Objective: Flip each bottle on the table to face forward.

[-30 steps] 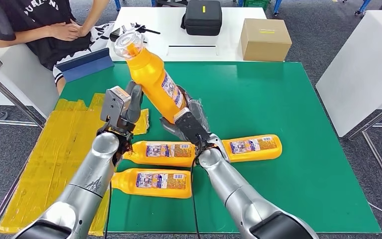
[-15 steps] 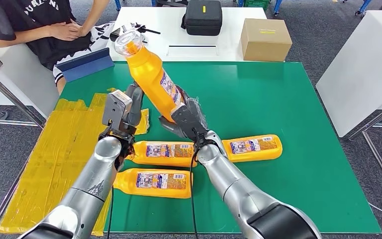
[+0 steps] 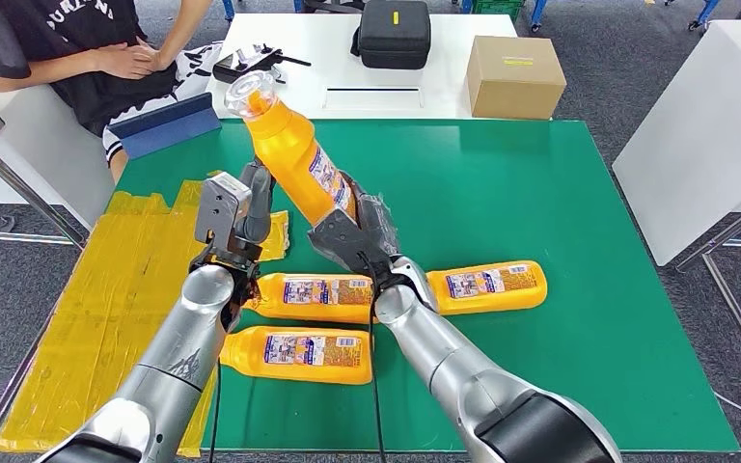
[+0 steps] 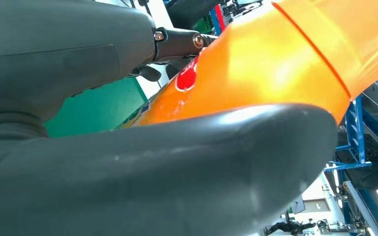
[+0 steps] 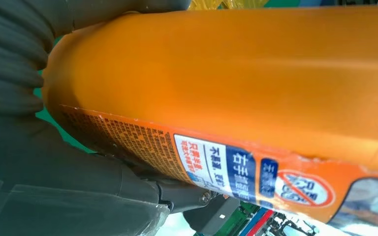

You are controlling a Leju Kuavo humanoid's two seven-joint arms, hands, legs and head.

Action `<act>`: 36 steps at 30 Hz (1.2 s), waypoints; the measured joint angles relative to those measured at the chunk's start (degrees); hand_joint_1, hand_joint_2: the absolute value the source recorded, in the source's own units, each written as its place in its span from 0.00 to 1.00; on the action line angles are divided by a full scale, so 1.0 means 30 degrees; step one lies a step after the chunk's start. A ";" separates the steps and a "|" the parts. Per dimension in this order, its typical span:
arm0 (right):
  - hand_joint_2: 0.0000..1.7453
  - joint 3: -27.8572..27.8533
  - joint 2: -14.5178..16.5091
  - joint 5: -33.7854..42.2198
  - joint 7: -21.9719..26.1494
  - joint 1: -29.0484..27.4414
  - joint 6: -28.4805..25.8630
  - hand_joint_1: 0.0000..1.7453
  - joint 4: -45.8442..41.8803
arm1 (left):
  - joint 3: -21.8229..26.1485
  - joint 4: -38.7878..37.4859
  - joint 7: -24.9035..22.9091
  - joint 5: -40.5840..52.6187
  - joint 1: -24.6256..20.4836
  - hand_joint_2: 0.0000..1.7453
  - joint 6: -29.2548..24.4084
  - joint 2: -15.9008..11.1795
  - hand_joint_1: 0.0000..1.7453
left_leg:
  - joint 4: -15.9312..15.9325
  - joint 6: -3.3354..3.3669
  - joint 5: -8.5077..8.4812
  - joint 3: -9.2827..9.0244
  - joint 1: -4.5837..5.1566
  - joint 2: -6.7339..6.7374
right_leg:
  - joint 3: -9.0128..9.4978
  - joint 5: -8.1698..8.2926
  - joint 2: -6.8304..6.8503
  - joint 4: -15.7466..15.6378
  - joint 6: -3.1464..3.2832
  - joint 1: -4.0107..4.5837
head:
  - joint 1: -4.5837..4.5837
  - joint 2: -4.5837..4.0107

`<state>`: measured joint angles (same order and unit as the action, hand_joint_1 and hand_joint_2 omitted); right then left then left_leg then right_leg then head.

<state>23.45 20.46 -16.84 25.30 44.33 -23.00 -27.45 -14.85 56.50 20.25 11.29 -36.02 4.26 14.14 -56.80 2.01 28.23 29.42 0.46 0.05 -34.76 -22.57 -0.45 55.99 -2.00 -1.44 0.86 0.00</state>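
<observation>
Only the right hand (image 3: 352, 236) holds the raised bottle, by its base, and the left hand (image 3: 241, 217) is open beside it. It now leans further toward the table's (image 3: 560, 193) far left corner. Three bottles (image 3: 314, 294) still lie near the front edge.

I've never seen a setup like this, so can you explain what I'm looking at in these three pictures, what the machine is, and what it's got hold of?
It is a humanoid robot with two silver arms. The wide picture is from a camera high on its body; the two close-ups are from cameras at its wrists. Its right hand grips the base of a tilted orange bottle, and its left hand is open beside the bottle. Three more bottles lie flat on the green table. A person sits behind.
</observation>
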 joint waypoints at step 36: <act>1.00 0.4541 -0.0024 0.2898 -0.1253 0.0401 -0.1388 1.00 0.0033 | 0.0153 -0.0339 0.0011 -0.0574 -0.0643 0.00 -0.0080 0.0051 0.00 | -0.0002 -0.0004 -0.0004 -0.0004 0.0002 0.0003 | -0.0002 0.0000 -0.0002 0.0002 0.0000 0.0001 | -0.0002 0.0000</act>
<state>37.08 20.39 -8.14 21.55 45.53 -27.16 -27.35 -14.39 55.48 20.28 9.57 -37.95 4.02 14.29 -56.80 1.99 28.21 29.41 0.46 0.06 -34.77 -22.57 -0.46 55.99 -2.00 -1.44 0.86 0.00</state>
